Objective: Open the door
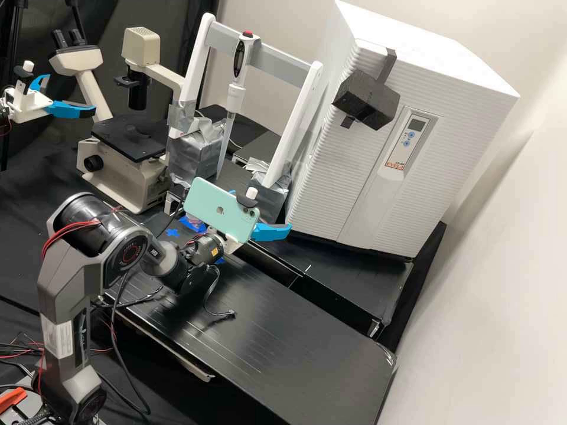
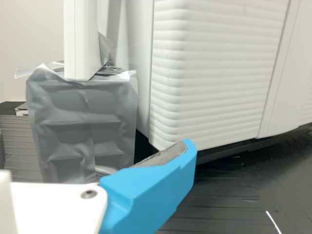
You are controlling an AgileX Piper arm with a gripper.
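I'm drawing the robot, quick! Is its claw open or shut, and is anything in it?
Claw: open, holding nothing that I can see.

the white pincer has blue fingers of smooth, matt plastic and a rough grey pad. beyond it, the tall white box-shaped cabinet has a ribbed, plastic-looking front with a soft sheen; the dark grey block there looks rough and matt. beside the pincer, crinkled silver tape shines dully. just above it, the mint-green phone is smooth and glossy. below it, the flat black tabletop is glossy, finely scratched.
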